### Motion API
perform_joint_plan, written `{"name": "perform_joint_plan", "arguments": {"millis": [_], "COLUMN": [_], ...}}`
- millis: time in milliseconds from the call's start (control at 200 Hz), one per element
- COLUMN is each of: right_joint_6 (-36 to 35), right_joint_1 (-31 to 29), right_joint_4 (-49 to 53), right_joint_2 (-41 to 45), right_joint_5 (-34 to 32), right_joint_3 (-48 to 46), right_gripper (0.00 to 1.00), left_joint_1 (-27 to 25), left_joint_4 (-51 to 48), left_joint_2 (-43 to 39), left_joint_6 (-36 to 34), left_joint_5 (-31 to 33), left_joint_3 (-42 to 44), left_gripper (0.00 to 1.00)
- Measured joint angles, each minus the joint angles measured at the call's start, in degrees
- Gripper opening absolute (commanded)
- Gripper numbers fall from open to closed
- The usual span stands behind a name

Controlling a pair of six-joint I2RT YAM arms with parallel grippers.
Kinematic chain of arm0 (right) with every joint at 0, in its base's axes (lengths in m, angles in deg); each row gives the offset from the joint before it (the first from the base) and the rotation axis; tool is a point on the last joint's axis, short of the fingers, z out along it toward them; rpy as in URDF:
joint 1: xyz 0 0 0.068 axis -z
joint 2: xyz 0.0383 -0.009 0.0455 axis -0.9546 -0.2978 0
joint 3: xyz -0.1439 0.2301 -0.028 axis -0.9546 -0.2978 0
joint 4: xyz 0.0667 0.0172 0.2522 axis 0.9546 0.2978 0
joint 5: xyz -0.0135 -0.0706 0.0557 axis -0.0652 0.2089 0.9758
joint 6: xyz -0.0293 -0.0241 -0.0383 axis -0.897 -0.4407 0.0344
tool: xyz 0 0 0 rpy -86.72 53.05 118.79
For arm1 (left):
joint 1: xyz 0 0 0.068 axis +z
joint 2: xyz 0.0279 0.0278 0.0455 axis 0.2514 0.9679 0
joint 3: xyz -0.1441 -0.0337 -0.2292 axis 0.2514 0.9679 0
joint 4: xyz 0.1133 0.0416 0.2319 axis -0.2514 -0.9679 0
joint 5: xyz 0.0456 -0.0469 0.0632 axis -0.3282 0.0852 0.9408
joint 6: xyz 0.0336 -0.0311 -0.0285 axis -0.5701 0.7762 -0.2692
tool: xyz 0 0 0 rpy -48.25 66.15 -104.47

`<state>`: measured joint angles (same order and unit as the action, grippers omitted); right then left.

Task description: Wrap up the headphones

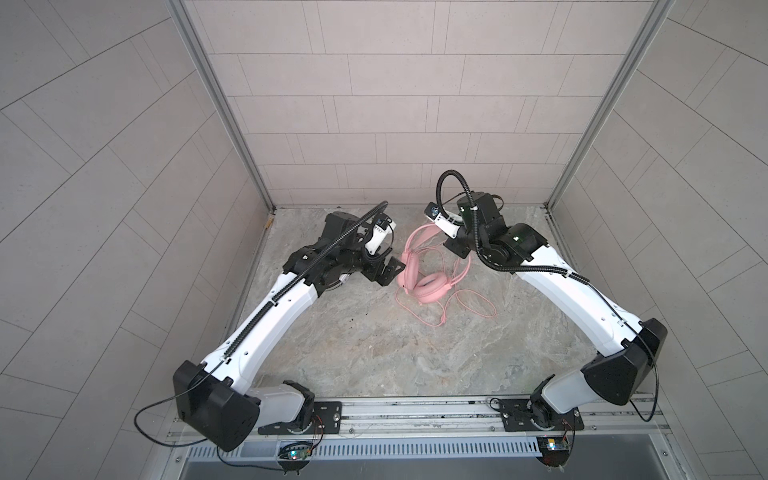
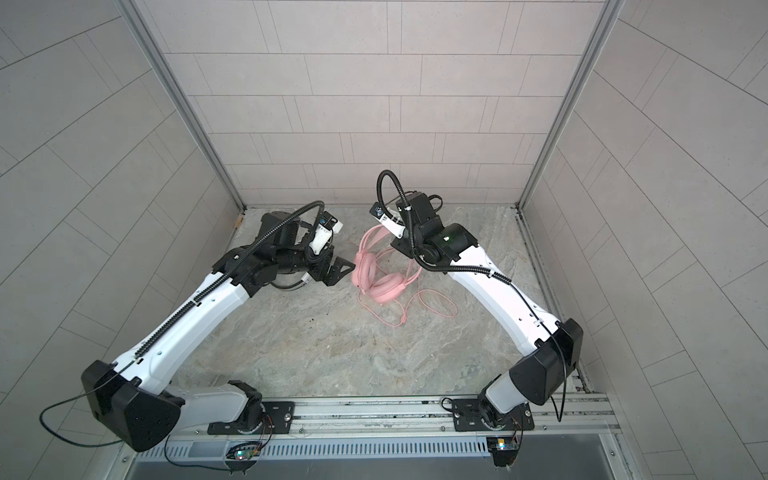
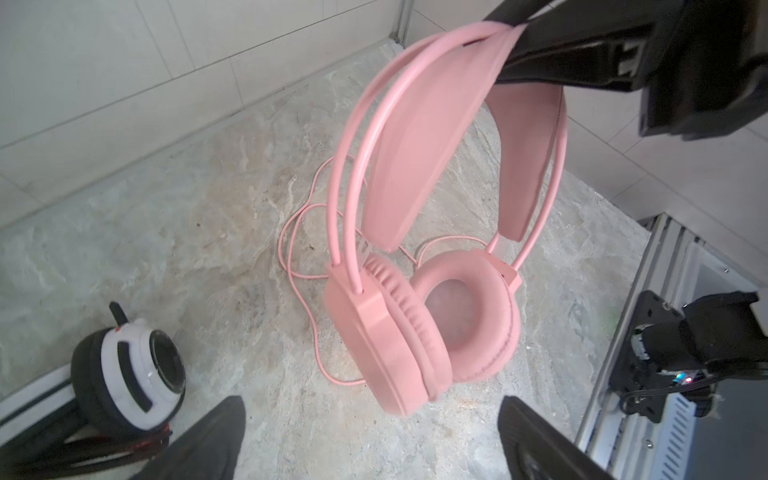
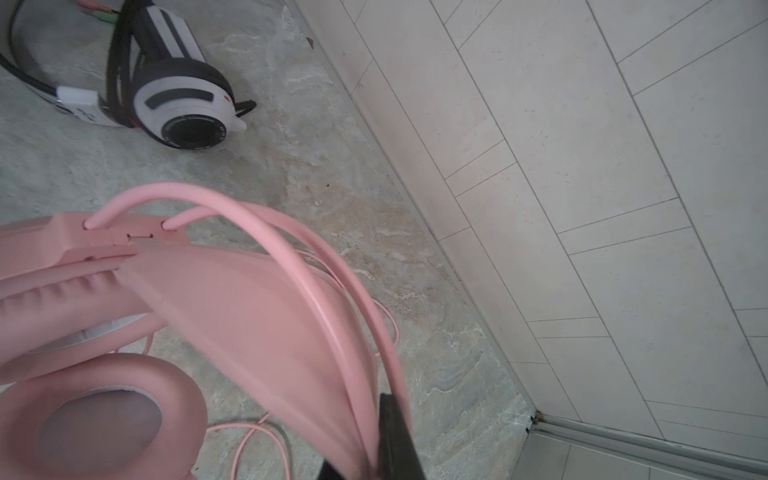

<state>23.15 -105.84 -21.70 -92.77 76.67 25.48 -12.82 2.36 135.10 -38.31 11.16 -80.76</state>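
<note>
The pink headphones (image 1: 415,266) (image 2: 365,270) hang by their headband from my right gripper (image 4: 370,436), which is shut on the band's top; its black jaws also show in the left wrist view (image 3: 540,50). The ear cups (image 3: 399,340) hang low over the marble table, and I cannot tell whether they touch it. The pink cable (image 1: 469,303) (image 2: 432,307) lies in loose loops on the table beside them. My left gripper (image 1: 384,270) (image 3: 372,405) is open, just left of the nearer ear cup, holding nothing. The white-and-black headphones (image 3: 129,370) (image 4: 183,108) lie on the table under my left arm.
The marble table (image 1: 374,353) is boxed in by tiled walls (image 1: 374,104) at the back and on both sides, with metal posts (image 1: 232,124) at the corners. A metal rail (image 1: 415,409) carrying both arm bases runs along the front edge.
</note>
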Motion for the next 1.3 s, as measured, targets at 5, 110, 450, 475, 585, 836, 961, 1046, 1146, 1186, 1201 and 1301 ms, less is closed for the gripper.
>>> {"name": "perform_joint_plan", "arguments": {"millis": [5, 110, 450, 475, 585, 836, 961, 1046, 1146, 1186, 1201, 1301], "right_joint_6": [0.0, 0.8, 3.1, 3.3, 4.9, 6.5, 7.4, 8.5, 10.0, 10.1, 9.8, 11.2], "right_joint_1": [0.0, 0.0, -0.2, 0.0, 0.4, 0.5, 0.3, 0.2, -0.2, -0.9, -1.2, -2.2], "right_joint_4": [0.3, 3.6, 9.3, 9.5, 9.7, 9.7, 9.5, 9.4, 9.8, 10.0, 9.9, 9.4], "right_joint_2": [0.0, -0.5, -1.8, -1.8, -1.8, -1.9, -2.5, -3.0, -3.4, -3.5, -3.5, -3.6], "right_joint_5": [0.2, 2.7, 7.3, 7.4, 7.3, 6.8, 6.8, 7.0, 8.5, 9.2, 9.2, 9.3], "right_joint_3": [0.2, 3.5, 6.7, 6.9, 7.6, 7.9, 8.0, 8.0, 8.2, 8.2, 8.2, 8.1], "right_gripper": [0.07, 0.07, 0.07, 0.07, 0.07, 0.08, 0.10, 0.15, 0.31, 0.37, 0.38, 0.53], "left_joint_1": [-0.2, -2.2, -8.4, -8.5, -8.8, -8.8, -8.9, -9.0, -9.0, -8.9, -8.8, -8.8], "left_joint_4": [0.2, 2.4, 4.2, 4.0, 2.4, 0.0, -0.5, -0.7, -0.2, 0.4, 0.4, -0.4], "left_joint_2": [0.1, 1.1, 8.5, 9.1, 11.8, 13.4, 13.3, 13.1, 12.8, 12.8, 12.8, 12.8], "left_joint_6": [-0.2, -2.9, -8.9, -8.9, -9.4, -8.3, -7.2, -6.1, -4.0, -4.0, -3.5, -2.2], "left_joint_5": [0.1, 2.7, 12.7, 13.5, 16.4, 19.6, 21.2, 22.4, 24.5, 25.1, 25.3, 26.4], "left_joint_3": [0.0, -0.3, -7.6, -8.2, -11.4, -13.8, -13.7, -13.4, -12.9, -12.9, -12.9, -12.8], "left_gripper": [1.00, 1.00, 1.00, 0.99, 0.90, 0.45, 0.32, 0.14, 0.00, 0.00, 0.00, 0.00]}}
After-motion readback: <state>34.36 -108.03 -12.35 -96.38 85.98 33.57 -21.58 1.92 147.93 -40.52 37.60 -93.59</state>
